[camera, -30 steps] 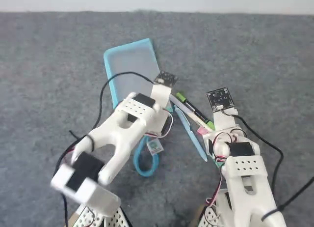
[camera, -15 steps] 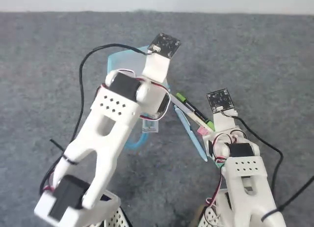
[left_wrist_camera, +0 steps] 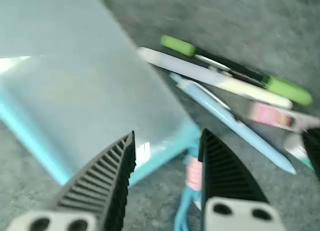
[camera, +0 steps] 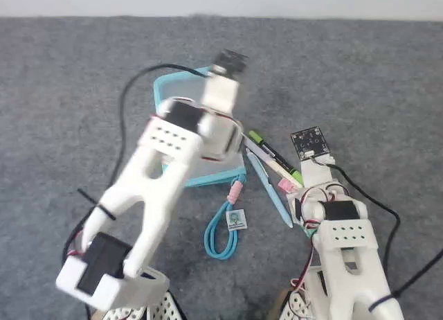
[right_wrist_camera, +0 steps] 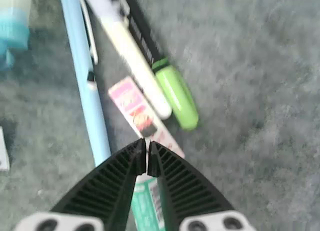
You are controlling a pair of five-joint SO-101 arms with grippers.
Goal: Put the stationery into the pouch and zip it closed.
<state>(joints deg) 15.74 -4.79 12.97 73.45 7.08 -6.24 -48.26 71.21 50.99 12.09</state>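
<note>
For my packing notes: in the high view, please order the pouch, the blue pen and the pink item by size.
1. pouch, though partly behind the left arm
2. blue pen
3. pink item

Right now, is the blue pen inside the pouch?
No, the blue pen lies on the grey carpet beside the pouch, outside it.

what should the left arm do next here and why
Probably lower the left gripper and close it on the pouch corner to steady it. The jaws are open and hang right over that corner, and the blue pen lies outside the pouch, close beside it, waiting to go in.
</note>
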